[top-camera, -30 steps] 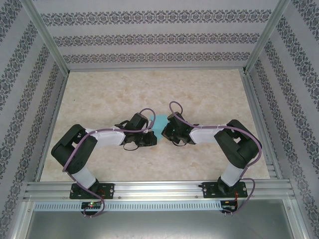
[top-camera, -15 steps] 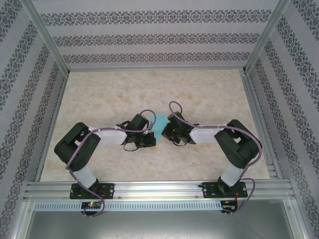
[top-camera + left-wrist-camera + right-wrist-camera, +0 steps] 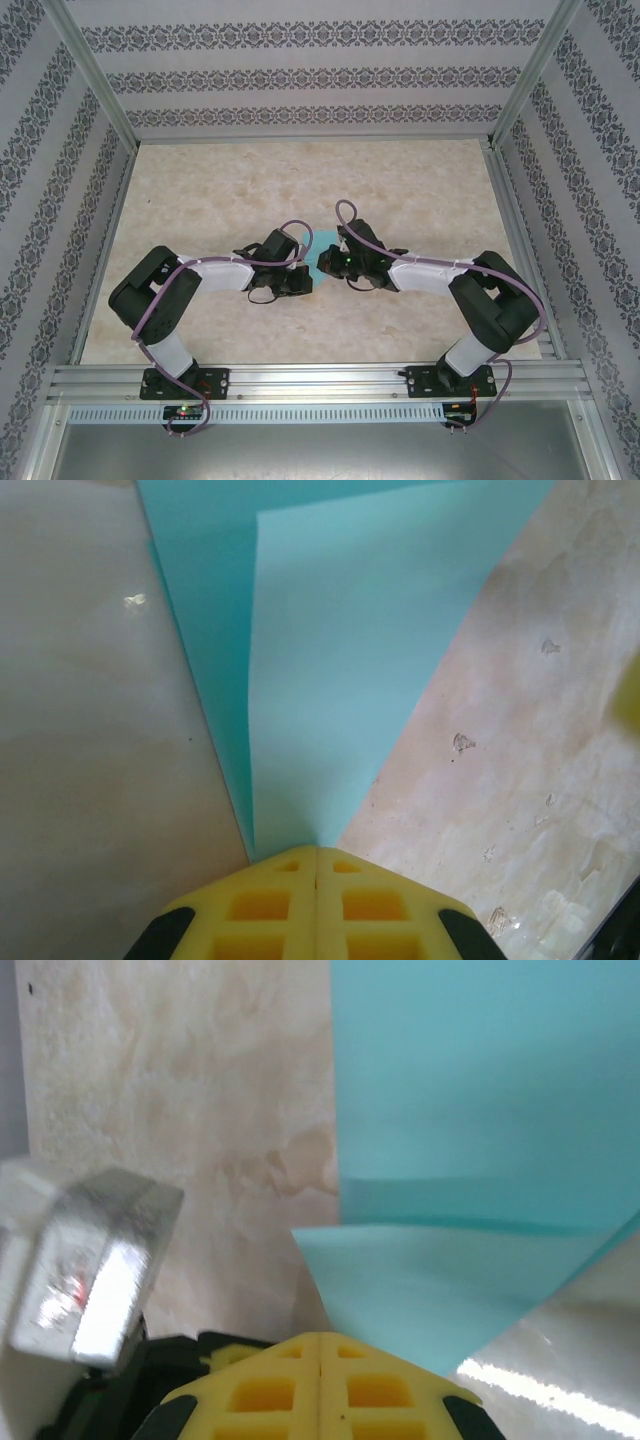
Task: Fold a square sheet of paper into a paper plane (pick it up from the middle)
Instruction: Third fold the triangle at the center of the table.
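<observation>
A lab robot test cell: silver aluminium frame rails box in a beige marble-patterned worktop, walled by grey-and-white ornament-striped wall panels.

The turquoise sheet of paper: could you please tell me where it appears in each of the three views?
Top external: sheet, a small patch near the picture's centre.
Left wrist: sheet, narrowing from the top edge down to the left gripper.
Right wrist: sheet, upper right, reaching down to the right gripper.
Shared landmark: the marbled table.
</observation>
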Motion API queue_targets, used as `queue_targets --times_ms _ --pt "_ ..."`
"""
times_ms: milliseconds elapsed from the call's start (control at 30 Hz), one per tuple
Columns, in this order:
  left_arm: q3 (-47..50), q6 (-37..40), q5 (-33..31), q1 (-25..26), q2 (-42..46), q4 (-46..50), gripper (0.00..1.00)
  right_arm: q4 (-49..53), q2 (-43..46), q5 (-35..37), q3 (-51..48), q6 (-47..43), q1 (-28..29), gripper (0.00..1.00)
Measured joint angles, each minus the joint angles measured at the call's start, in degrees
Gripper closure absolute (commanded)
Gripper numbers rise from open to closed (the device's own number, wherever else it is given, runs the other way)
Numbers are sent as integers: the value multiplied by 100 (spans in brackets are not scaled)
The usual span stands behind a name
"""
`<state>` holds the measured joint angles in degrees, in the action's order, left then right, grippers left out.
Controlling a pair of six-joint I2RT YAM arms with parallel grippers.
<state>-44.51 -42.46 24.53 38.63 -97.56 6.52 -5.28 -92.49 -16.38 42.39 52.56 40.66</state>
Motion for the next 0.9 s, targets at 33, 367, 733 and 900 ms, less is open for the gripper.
queue_targets --times_ms 33,367,733,900 --pt "4 -9 0 0 2 -4 100 -24 -48 -26 -13 7 42 100" --pt "52 -39 7 -26 26 -50 100 -293 -605 -166 -13 221 157 100" --pt "70 -74 0 -37 50 -37 100 -240 -796 -188 -11 299 28 100" --pt "83 -72 -2 -37 59 -39 100 -70 -796 -234 70 103 -149 100"
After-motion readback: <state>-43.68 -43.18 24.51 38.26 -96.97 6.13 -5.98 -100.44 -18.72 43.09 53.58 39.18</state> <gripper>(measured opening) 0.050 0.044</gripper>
